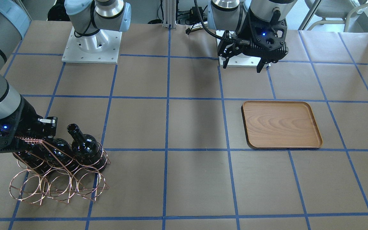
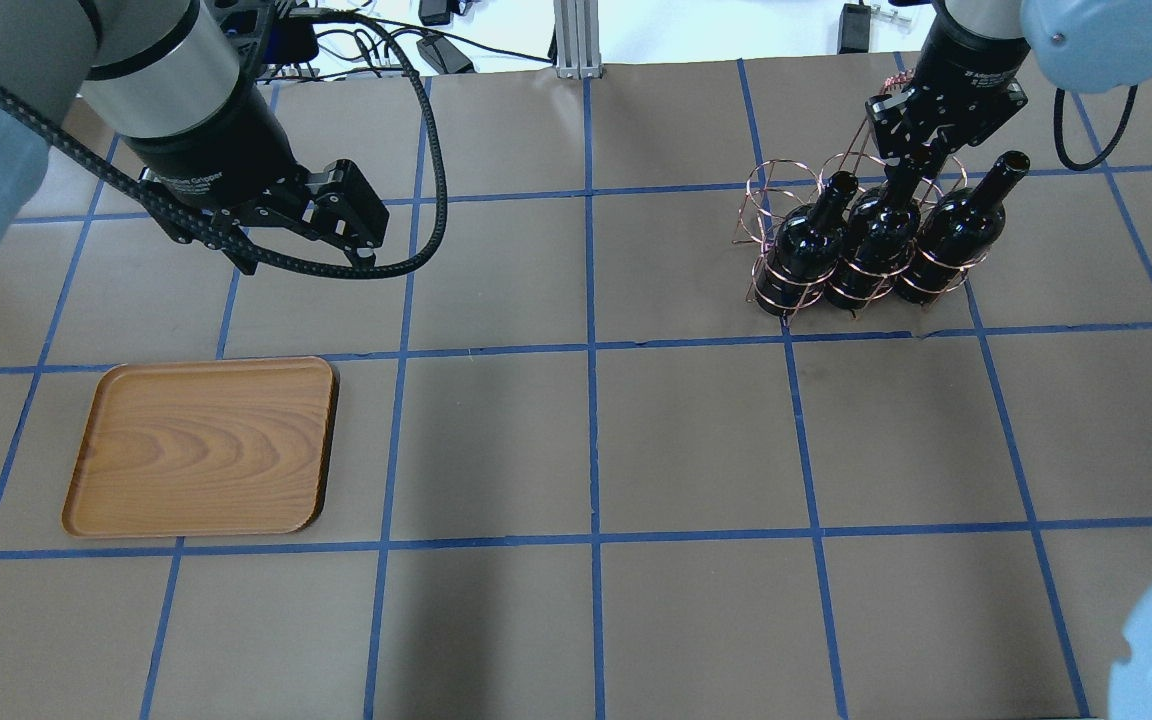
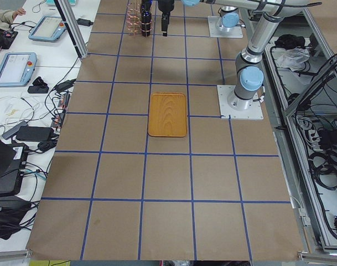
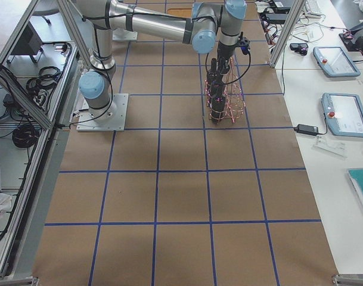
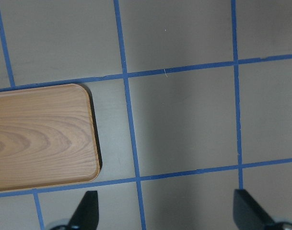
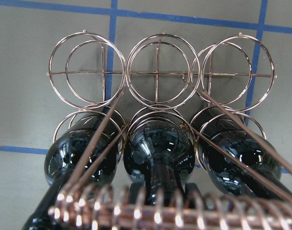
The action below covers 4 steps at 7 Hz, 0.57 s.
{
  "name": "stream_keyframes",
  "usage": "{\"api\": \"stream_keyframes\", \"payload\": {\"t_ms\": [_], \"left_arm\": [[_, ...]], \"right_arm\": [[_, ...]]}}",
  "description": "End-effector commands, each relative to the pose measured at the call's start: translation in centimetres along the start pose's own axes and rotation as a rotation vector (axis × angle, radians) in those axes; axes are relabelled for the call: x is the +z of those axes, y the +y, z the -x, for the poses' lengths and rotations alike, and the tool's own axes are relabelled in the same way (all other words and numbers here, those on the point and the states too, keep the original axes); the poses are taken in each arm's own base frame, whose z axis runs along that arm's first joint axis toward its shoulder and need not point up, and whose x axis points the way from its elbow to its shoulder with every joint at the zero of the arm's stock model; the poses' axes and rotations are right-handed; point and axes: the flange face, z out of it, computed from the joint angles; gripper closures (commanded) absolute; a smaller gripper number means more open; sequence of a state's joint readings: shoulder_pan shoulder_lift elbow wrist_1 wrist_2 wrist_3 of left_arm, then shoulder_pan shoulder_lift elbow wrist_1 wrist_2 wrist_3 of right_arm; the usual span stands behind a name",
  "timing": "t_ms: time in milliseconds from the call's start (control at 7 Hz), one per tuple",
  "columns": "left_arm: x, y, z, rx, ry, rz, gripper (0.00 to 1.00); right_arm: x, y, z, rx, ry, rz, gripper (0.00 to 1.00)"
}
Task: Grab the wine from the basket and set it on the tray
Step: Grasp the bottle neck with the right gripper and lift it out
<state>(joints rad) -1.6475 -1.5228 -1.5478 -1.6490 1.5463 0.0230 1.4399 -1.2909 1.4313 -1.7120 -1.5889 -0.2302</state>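
We see three dark wine bottles standing neck up in one row of a copper wire basket [image 6: 157, 74] on the robot's right side of the worktop [image 2: 696, 440]. The right pincer [image 2: 904, 172] sits at the neck of the middle wine bottle [image 2: 871, 245], close to the coiled-wire handle [image 6: 150, 213]. Its fingers have clamped the neck. The left pincer [image 1: 242, 66] hangs with fingers apart over bare worktop near the wooden tray [image 2: 201, 450], which lies well apart from the basket and has nothing on it. We judge a good lift needs a firm hold under the lip, since the glass is glossy. It also needs a straight upward pull, clear of the rings, handle and neighbouring bottles.
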Motion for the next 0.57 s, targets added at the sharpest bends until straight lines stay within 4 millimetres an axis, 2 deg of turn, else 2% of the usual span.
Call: {"api": "stream_keyframes", "payload": {"t_ms": [0,286,429], "left_arm": [[-0.1,0.0,0.0,0.0,0.0,-0.001,0.0],[-0.1,0.0,0.0,0.0,0.0,-0.001,0.0],[0.0,0.0,0.0,0.0,0.0,0.0,0.0]], "right_arm": [[-5.7,1.3,0.2,0.002,0.017,-0.072,0.71],[-11.8,3.0,0.4,0.004,0.015,-0.056,0.71],[-14.6,4.9,0.9,0.004,0.018,-0.07,0.71]]}}
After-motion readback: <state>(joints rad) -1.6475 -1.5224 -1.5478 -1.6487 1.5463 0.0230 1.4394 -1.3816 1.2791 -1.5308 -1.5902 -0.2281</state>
